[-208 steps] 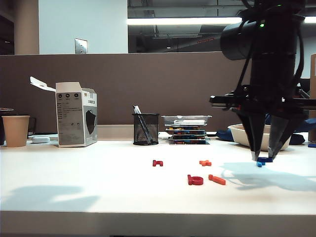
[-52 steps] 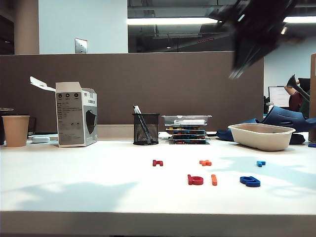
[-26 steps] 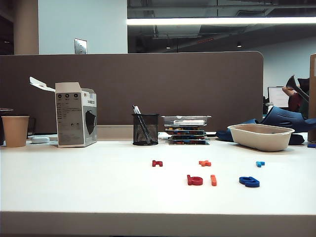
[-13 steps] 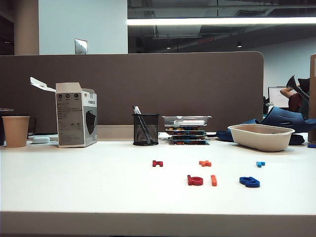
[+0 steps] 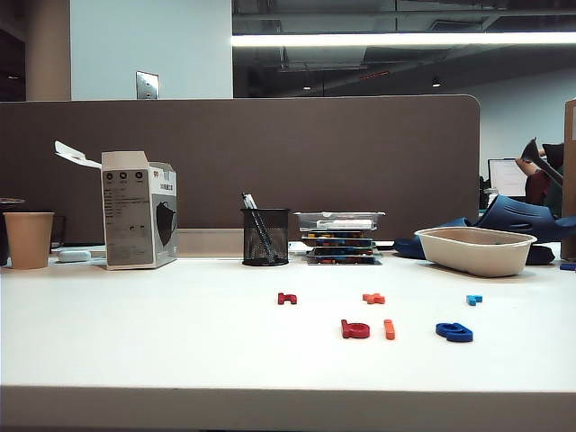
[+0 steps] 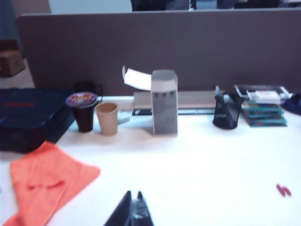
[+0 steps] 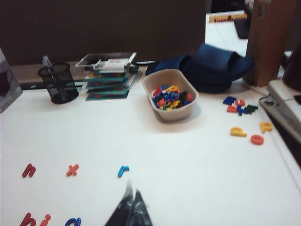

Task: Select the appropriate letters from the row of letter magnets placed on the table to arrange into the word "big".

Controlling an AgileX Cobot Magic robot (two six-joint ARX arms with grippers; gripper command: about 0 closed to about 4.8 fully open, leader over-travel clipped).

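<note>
White counter (image 5: 135, 342) before a brown partition (image 5: 270, 153); landmark for all positions: the black mesh pen cup (image 5: 265, 236), which holds pens. In front of the cup and slightly right, nearest the counter's front edge, the red "b" (image 5: 355, 330), orange "i" (image 5: 389, 329) and dark blue "g" (image 5: 454, 332) lie flat in one row running left to right, reading "big" in the right wrist view. The "i" bar has its long axis running front to back; the "g" is elongated along the row. Behind them, closer to the cup, lie a dark red letter (image 5: 287, 298), an orange-red letter (image 5: 373, 298) and a light blue letter (image 5: 474, 299). Far right of the cup, a beige tray (image 7: 164, 113) is filled with mixed coloured letters.

Left gripper (image 6: 133, 214) and right gripper (image 7: 130, 209): both raised clear of the counter, jaws together, holding nothing. The word lies well apart from both grippers.
</note>
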